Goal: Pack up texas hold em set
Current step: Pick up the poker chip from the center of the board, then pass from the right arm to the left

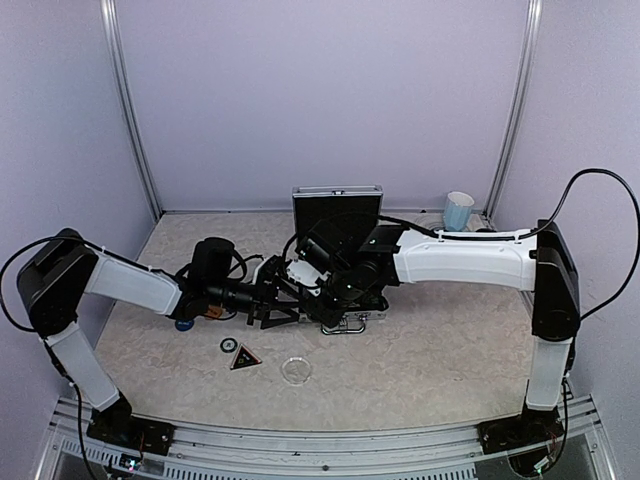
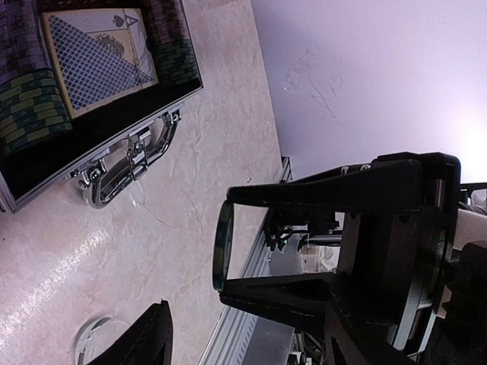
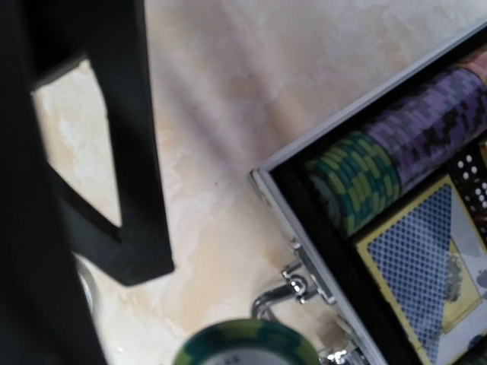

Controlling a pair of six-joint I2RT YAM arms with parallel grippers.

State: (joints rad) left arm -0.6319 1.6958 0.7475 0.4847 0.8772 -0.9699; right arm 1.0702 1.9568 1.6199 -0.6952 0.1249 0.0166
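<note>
The silver briefcase [image 1: 345,322] lies open mid-table with its lid [image 1: 337,205] upright. Inside it are green chips [image 3: 354,179], purple chips [image 3: 434,122] and a blue card deck [image 2: 99,57]. My left gripper [image 2: 224,245] hangs in front of the case handle [image 2: 129,163], part open and empty. My right gripper [image 3: 247,356] hovers beside the handle [image 3: 285,293] with a green chip [image 3: 247,342] in its jaws; its fingers are out of frame. Both grippers meet at the case's front-left corner [image 1: 300,295].
On the table in front of the case lie a black triangle [image 1: 245,357], a dark disc [image 1: 229,345] and a clear disc [image 1: 296,371]. A blue disc [image 1: 184,324] sits under the left arm. A light-blue mug [image 1: 458,211] stands at the back right.
</note>
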